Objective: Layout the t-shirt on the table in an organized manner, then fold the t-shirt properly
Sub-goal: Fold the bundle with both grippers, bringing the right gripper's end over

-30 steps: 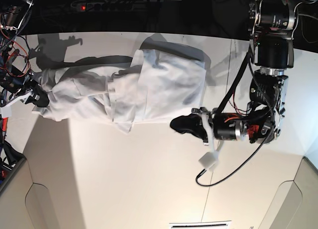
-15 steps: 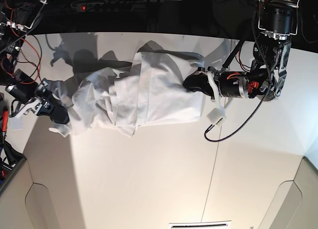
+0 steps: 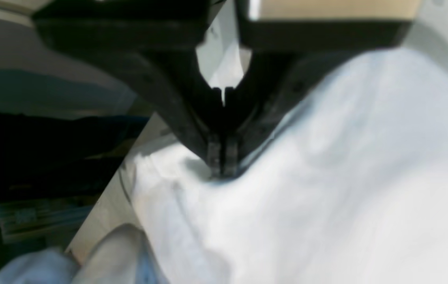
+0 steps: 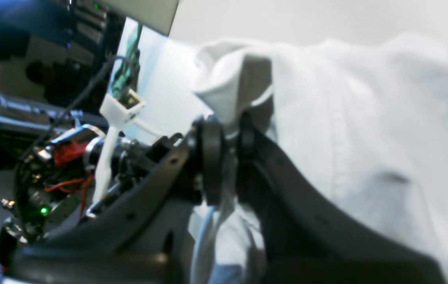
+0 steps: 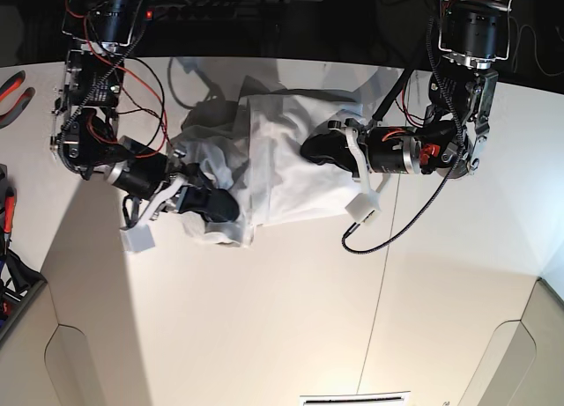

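The plain white, wrinkled short-sleeved cotton t-shirt (image 5: 282, 164) lies bunched and partly doubled over in the upper middle of the base view, on the large flat off-white table (image 5: 264, 318) with its thin dark seam line (image 5: 381, 291) running down the right half. That overhead view shows both arms reaching in from either side. It does not show the jaws clearly; the wrist views do. In the left wrist view the black left gripper (image 3: 223, 163) has its fingertips pressed together, pinching a fold of the shirt at frame centre. In the right wrist view the black right gripper (image 4: 225, 136) clamps a bunched, upturned edge of cloth between its round pads, and red wiring (image 4: 68, 154) shows at left
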You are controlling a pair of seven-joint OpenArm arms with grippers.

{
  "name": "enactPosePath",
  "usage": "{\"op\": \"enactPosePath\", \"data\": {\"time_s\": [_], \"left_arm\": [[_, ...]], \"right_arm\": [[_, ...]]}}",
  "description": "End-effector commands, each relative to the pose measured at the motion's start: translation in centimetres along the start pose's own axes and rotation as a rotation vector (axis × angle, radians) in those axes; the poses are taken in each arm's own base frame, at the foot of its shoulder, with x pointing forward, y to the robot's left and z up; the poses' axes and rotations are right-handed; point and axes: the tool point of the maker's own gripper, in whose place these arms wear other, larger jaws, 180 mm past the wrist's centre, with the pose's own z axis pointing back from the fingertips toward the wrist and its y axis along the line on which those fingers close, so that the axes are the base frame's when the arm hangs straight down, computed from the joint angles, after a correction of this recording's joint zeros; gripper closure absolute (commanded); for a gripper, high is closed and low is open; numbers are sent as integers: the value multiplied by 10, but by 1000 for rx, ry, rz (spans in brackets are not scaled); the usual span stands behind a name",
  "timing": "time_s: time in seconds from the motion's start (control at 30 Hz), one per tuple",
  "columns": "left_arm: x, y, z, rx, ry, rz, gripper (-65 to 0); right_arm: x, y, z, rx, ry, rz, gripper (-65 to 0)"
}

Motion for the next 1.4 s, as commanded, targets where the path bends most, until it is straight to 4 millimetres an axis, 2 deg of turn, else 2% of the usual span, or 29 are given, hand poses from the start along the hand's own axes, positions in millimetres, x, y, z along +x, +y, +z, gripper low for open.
{"op": "enactPosePath", "data": {"time_s": [0.0, 0.27, 0.57, 0.63, 0.77, 0.9, 1.07, 1.17, 1.27, 1.37], "left_arm": [[16, -4, 4, -16, -48, -22, 0], [16, -4, 4, -16, -48, -22, 0], [17, -4, 4, -16, -49, -22, 0], [17, -4, 4, -16, -49, -23, 0], [32, 2, 13, 5, -83, -37, 0], [49, 15, 40, 66, -126, -60, 0], [57, 36, 78, 149, -158, -56, 0], [45, 55, 101, 209, -145, -26, 0], [17, 72, 121, 266, -107, 16, 0], [-13, 79, 130, 293, -67, 61, 0]], "right_arm": [[13, 15, -6, 43, -36, 33, 0], [-8, 61, -48, 146, 17, 52, 0], [-24, 95, -71, 224, 71, 85, 0], [-27, 95, -74, 211, 83, 106, 0], [-28, 79, -76, 124, 91, 142, 0], [-28, 74, -77, 98, 91, 157, 0], [-26, 74, -77, 94, 83, 160, 0], [-26, 72, -77, 86, 84, 165, 0], [-27, 69, -77, 68, 86, 169, 0], [-25, 69, -77, 70, 84, 170, 0]]}}
